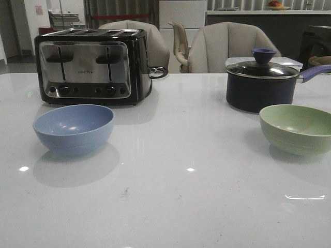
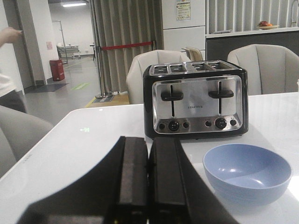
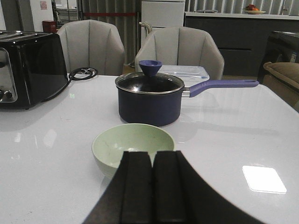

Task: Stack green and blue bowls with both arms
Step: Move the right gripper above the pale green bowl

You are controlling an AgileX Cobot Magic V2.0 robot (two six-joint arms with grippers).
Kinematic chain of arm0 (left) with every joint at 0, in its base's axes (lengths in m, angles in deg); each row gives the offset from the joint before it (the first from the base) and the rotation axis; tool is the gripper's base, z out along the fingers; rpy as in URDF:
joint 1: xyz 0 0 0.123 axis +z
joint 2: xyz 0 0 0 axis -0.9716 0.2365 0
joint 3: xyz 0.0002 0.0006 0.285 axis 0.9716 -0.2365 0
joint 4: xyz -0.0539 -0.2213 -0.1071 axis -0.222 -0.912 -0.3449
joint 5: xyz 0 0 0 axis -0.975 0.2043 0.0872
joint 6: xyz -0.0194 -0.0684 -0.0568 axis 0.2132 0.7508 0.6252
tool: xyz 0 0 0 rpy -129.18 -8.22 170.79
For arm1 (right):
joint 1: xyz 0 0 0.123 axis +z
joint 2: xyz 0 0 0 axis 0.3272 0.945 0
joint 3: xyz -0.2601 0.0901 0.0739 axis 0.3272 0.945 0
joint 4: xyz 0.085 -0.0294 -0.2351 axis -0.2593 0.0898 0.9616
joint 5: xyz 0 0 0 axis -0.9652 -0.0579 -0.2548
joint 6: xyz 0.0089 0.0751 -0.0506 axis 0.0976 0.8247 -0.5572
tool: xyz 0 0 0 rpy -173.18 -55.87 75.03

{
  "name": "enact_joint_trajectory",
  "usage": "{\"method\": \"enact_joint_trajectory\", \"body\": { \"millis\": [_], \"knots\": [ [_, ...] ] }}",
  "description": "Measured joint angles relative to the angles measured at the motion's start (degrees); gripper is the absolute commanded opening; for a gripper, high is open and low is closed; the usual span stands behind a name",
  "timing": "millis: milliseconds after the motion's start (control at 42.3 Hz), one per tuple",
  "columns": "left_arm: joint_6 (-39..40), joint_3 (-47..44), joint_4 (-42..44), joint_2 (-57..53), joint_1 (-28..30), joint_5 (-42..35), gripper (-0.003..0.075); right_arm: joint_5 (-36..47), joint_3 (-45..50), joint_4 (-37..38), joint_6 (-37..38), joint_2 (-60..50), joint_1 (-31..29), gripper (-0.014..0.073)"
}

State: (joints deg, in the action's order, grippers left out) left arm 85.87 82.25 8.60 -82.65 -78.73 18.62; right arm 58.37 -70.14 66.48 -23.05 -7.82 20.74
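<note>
Bowls sit well apart on the white surface (image 1: 170,206), neither one lifted, so the stacking has not begun; the step in hand looks like the approach. The left tool (image 2: 148,186) has its two dark fingers slightly apart with nothing between them, and the blue bowl (image 2: 246,171) rests ahead of it and off to one side, just in front of the toaster (image 2: 196,99). The right tool (image 3: 153,189) is likewise slightly open and empty, with the green bowl (image 3: 132,145) directly ahead, close to its fingertips, and the lidded saucepan (image 3: 150,95) just beyond the bowl. The next move probably calls for each tool to spread its fingers, then reach a rim. The right is already lined up; the left must swing across first.
</note>
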Motion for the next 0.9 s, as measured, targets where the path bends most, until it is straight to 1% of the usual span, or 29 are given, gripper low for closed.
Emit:
{"method": "enact_joint_trajectory", "body": {
  "millis": [733, 804, 898],
  "knots": [
    [0.0, 0.0, 0.0, 0.0, 0.0, 0.0, 0.0101, 0.9, 0.0, 0.0, 0.0, 0.0, 0.0, 0.0043],
    [0.0, 0.0, 0.0, 0.0, 0.0, -1.3, 0.0101, 1.1, 0.0, 0.0, 0.0, 0.0, 0.0, 0.0043],
    [0.0, 0.0, 0.0, 0.0, 0.0, -6.5, 0.0101, 0.5, -0.7, 0.0, 0.0, 0.0, 0.0, 0.0043]
  ]
}}
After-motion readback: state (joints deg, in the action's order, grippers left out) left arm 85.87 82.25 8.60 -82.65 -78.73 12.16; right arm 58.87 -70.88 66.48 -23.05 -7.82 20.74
